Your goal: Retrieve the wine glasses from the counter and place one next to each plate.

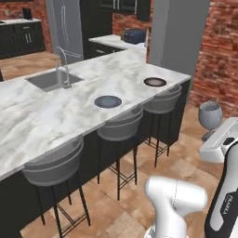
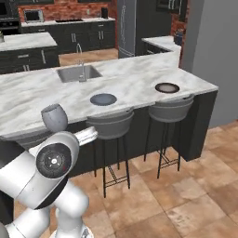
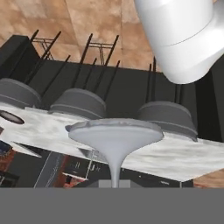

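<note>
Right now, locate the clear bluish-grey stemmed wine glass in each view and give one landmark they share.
Left base view: wine glass at the right edge, above the white arm.
Right base view: wine glass at the left, above the arm's round joint.
Hand view: wine glass at centre, seen from its foot.
Shared landmark: the brown-rimmed plate on the marble island.

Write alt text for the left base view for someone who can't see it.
A wine glass is carried in the air at the right, off the end of a marble island with a sink. A blue-grey plate and a brown-rimmed plate lie above three grey stools.
</note>
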Tool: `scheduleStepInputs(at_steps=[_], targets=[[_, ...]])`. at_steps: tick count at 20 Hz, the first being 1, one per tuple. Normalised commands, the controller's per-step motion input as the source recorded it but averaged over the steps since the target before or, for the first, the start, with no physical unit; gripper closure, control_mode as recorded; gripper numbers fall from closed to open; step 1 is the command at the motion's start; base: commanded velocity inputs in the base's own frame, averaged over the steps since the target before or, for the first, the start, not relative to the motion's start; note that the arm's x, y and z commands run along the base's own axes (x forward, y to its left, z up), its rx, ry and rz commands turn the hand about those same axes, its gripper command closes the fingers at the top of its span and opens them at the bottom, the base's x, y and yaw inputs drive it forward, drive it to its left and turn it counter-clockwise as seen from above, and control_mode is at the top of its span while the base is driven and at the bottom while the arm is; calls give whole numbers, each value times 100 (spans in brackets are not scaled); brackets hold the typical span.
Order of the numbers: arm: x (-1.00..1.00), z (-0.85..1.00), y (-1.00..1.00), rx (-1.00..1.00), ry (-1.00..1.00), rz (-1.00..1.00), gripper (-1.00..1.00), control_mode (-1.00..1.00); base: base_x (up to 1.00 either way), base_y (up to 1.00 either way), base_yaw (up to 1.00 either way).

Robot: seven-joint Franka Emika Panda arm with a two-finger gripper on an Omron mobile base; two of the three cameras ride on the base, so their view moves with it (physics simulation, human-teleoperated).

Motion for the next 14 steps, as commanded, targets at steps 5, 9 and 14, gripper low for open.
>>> scheduleStepInputs(at_steps=[5,9,14], targets=[[0,0,0,0,0,0,100,100,0,-100,46],[0,0,0,0,0,0,100,100,7,-100,38],[0,0,0,0,0,0,100,100,41,-100,31]])
